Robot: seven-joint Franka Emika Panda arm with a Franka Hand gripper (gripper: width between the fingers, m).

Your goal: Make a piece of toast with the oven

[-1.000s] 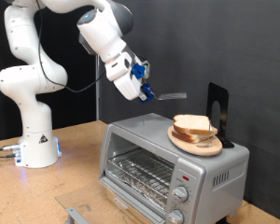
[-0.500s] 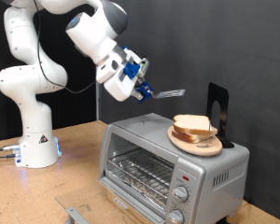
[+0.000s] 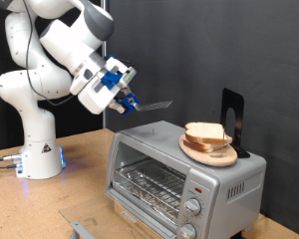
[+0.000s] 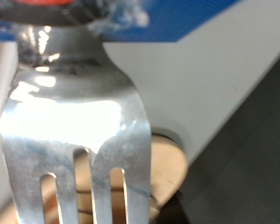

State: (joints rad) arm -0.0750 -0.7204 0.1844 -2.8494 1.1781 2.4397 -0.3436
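My gripper [image 3: 127,101] hangs in the air above and to the exterior view's left of the oven [image 3: 179,169], shut on the handle of a metal fork [image 3: 155,105] whose tines point towards the exterior view's right. The fork [image 4: 79,112] fills the wrist view, with the wooden plate [image 4: 166,168] blurred behind its tines. Stacked bread slices [image 3: 206,134] rest on the wooden plate [image 3: 204,154] on top of the silver oven. The oven's front stands open, showing a bare wire rack [image 3: 149,181]. A separate single piece of toast is out of view.
The white robot base [image 3: 35,149] stands at the exterior view's left on the wooden table [image 3: 50,204]. A black upright stand [image 3: 232,118] rises behind the plate. Two round knobs [image 3: 192,207] sit on the oven's front. The lowered door [image 3: 85,224] juts out over the table.
The arm has swung to the exterior view's left and a little lower, carrying the fork away from the bread and plate. The bread and oven have not moved.
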